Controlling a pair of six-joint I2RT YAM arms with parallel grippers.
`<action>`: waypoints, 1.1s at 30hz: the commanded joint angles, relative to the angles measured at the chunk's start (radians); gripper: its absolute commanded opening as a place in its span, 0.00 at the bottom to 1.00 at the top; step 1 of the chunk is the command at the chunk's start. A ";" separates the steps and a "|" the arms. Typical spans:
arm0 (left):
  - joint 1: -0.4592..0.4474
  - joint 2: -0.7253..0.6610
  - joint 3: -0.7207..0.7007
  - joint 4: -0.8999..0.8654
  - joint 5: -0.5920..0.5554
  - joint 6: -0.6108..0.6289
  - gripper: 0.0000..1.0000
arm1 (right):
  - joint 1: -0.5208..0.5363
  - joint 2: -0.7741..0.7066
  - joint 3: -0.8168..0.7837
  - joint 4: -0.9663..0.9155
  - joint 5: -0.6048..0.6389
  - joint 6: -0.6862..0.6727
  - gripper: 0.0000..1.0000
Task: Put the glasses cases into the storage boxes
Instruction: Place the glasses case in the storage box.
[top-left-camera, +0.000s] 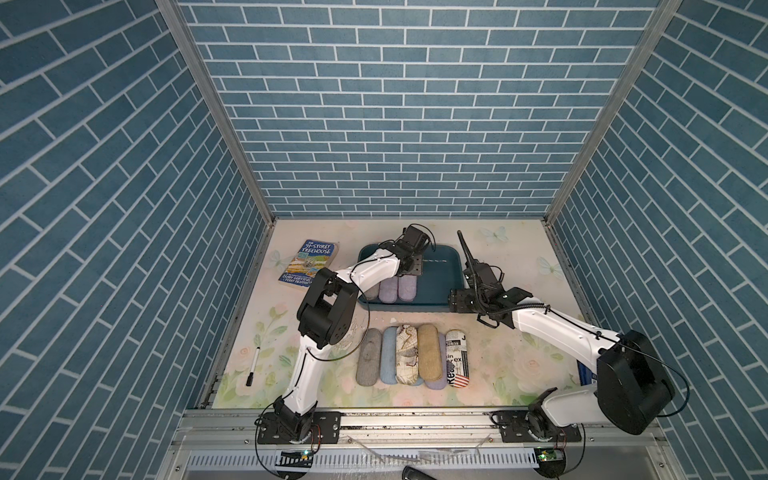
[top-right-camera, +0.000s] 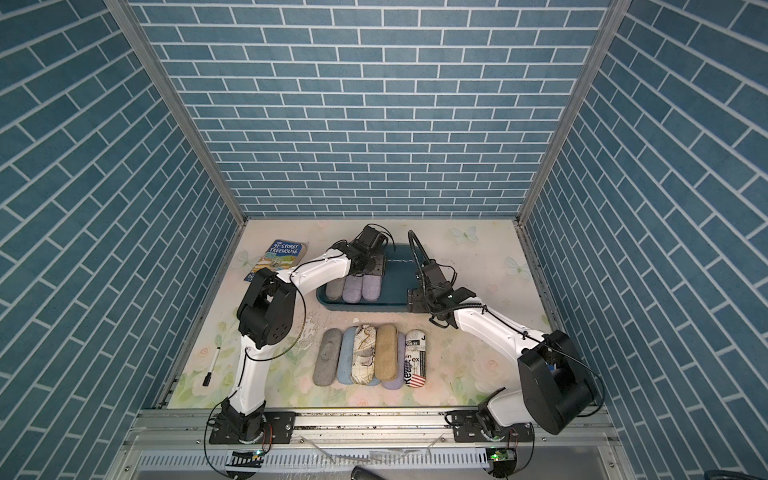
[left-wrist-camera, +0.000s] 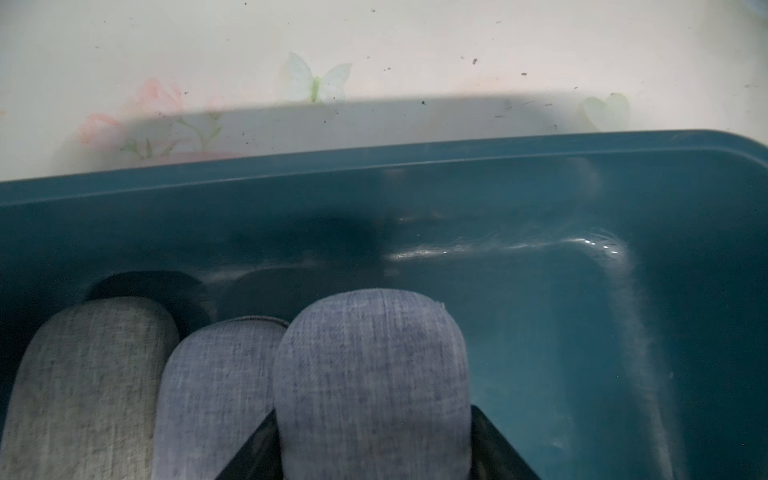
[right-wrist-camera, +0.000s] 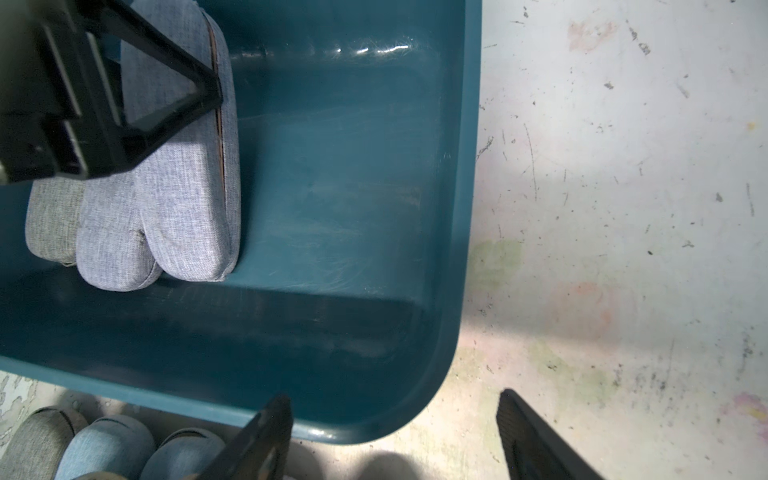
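Looking into the tub (top-left-camera: 457, 266), we find three cases lying side by side at its left end. A grey case (left-wrist-camera: 83, 382) lies nearest the tub's left wall, a lilac case (left-wrist-camera: 216, 395) in the middle, and a second lilac case (left-wrist-camera: 370, 374) on the side toward the tub's right end. The left jaws are clamped on the second lilac case, one on each long side. Its rounded end sticks out past them toward the tub's far wall, and it touches its lilac neighbour. The right jaws stand apart and hold nothing. They hover at the tub's near right corner, one over the rim and the other over the worktop (right-wrist-camera: 623, 166) just outside it. In front of the tub, a narrow gap away from it, more cases lie packed in a row on the worktop. Among them are a light blue case (top-left-camera: 389, 357), a map case (top-left-camera: 407, 353), a tan case (top-left-camera: 430, 351) and a newsprint case (top-left-camera: 457, 357). A book (top-left-camera: 309, 262) lies left of the tub.
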 joint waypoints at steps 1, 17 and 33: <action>0.010 0.030 0.033 -0.060 -0.035 0.008 0.65 | -0.004 0.007 -0.019 0.005 -0.002 0.035 0.79; 0.010 0.029 0.015 -0.056 -0.043 -0.013 0.74 | -0.007 -0.034 -0.035 0.004 -0.009 0.042 0.79; 0.013 -0.240 -0.180 0.093 0.007 -0.008 0.77 | 0.074 -0.128 -0.038 -0.090 -0.096 0.035 0.76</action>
